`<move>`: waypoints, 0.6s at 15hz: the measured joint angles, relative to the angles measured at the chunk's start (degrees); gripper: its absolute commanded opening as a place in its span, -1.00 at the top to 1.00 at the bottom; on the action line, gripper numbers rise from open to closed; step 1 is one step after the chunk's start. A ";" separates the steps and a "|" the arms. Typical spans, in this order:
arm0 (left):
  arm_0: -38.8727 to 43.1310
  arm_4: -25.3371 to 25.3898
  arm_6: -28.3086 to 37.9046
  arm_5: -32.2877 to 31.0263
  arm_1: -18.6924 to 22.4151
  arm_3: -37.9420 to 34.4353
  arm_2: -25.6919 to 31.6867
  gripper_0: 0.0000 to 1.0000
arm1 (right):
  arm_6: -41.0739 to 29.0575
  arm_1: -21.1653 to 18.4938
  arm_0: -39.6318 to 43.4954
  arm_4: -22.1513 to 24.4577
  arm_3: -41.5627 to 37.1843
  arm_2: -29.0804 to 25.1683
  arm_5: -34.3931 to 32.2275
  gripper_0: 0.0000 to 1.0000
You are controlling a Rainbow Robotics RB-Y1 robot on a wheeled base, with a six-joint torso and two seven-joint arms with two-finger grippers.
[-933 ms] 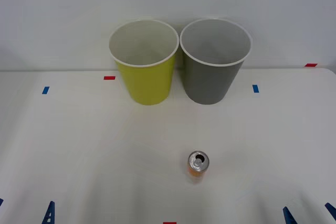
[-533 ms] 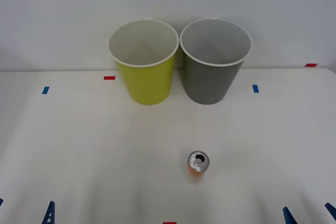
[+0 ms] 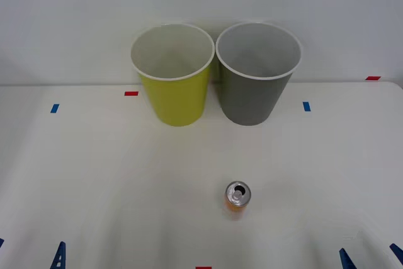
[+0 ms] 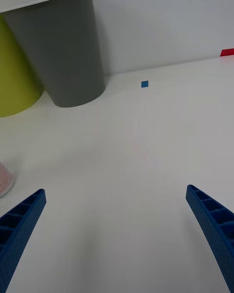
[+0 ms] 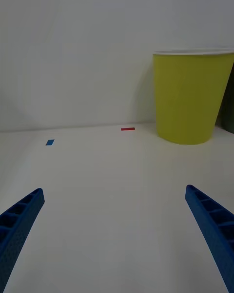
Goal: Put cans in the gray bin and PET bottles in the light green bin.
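One can (image 3: pixel 237 195) (upright), one gray bin (image 3: pixel 255 86), one light green bin (image 3: pixel 175 86)

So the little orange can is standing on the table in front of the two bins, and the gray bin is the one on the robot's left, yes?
Not quite. The orange can does stand on the table in front of both bins, but the front view shows the gray bin on the robot's right; the light green bin is on its left.

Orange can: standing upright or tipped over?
Upright. The can stands on the table with its silver top and opening facing up.
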 measured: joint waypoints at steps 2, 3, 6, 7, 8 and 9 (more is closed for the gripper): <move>0.00 0.00 0.00 0.00 0.00 0.00 0.00 -1.00 | 0.00 0.00 0.00 0.00 0.00 0.00 0.00 -1.00; 0.00 0.00 0.00 0.00 0.00 0.00 0.00 -1.00 | 0.00 0.00 0.00 0.00 0.00 0.00 0.00 -1.00; 0.00 0.00 0.00 0.00 0.00 0.00 0.00 -1.00 | 0.00 0.00 0.00 0.00 0.00 0.00 0.00 -1.00; 0.00 0.00 0.00 0.00 0.00 0.00 0.00 -1.00 | 0.00 0.00 0.00 0.00 0.00 0.00 0.00 -1.00; 0.00 0.00 0.00 0.00 0.00 0.00 0.00 -1.00 | 0.00 0.00 0.00 0.00 0.00 0.00 0.00 -1.00; 0.00 0.00 0.00 0.00 0.00 0.00 0.00 -1.00 | 0.00 0.00 0.00 0.00 0.00 0.00 0.00 -1.00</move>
